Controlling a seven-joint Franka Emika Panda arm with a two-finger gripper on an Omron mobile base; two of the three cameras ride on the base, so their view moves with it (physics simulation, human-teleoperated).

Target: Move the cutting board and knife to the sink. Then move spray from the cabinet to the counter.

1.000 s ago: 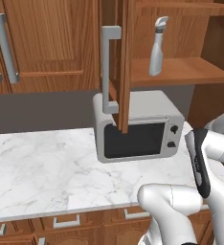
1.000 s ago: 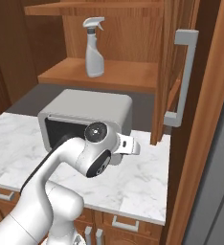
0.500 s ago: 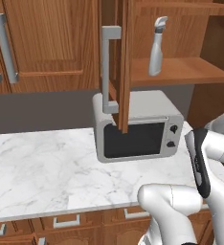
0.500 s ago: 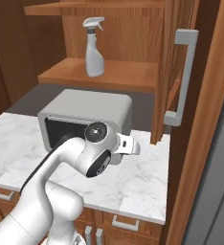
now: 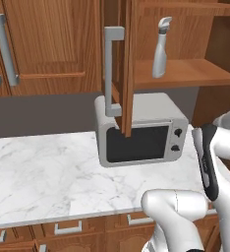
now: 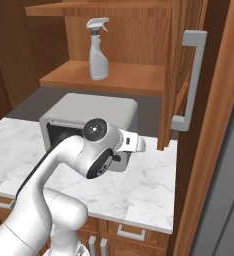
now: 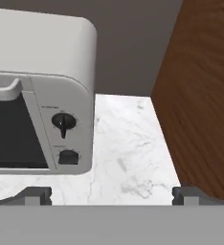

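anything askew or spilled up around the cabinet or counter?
Nothing stands out. The spray stands upright on the shelf of the open cabinet, the microwave sits square on the counter, and no spill shows.

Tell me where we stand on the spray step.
Done: the cabinet door stands open. In hand: nothing; the gripper is open and empty, low over the counter beside the microwave. Left: the spray sits upright on the shelf, to be grasped and set on the counter.
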